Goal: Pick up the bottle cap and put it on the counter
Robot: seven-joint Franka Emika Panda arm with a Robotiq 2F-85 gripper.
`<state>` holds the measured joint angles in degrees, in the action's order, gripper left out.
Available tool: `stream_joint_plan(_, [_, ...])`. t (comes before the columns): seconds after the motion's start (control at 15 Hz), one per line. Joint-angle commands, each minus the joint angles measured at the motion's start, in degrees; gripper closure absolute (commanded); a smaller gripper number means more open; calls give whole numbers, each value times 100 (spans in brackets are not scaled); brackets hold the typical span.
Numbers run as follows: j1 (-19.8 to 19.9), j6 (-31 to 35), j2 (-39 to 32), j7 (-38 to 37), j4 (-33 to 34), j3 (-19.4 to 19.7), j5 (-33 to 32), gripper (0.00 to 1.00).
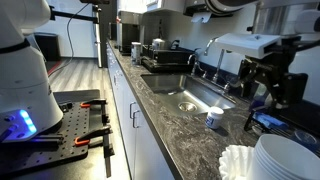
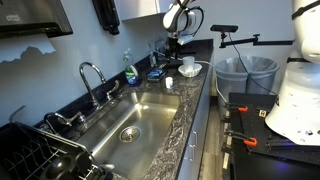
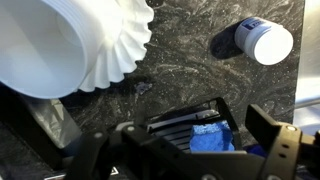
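Two jaws stand apart over what may be a sponge (image 3: 208, 140). Drifting sideways risks grasping the cup (image 3: 266, 42) instead.

A steel sink (image 2: 135, 120) is sitting inset in the dark speckled counter (image 2: 185, 140), and its basin is reflecting soft light. Behind the sink a pale blue-grey wall (image 2: 95, 35) is rising, with a curved faucet (image 2: 90, 72) standing at the sink's rear edge. Just beside the sink a black dish rack (image 2: 30, 150) is resting. Below the sink, white cabinets (image 1: 125, 110) are running along a wood floor (image 1: 75, 68). Well beyond the sink, two lined bins (image 2: 245, 72) are standing.
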<state>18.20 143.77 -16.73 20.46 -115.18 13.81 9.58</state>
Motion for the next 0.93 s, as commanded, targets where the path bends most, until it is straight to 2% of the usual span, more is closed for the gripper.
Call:
stream_joint_plan(0.0, [101, -10, 14, -82, 10, -108, -66, 0])
stream_joint_plan(0.2, [220, 66, -81, 296, 60, -243, 150, 0])
stream_joint_plan(0.6, [866, 258, -618, 1853, 637, -831, 1036, 0])
stream_joint_plan(0.87, [1129, 828, -1033, 2335, 1040, -1152, 1445, 0])
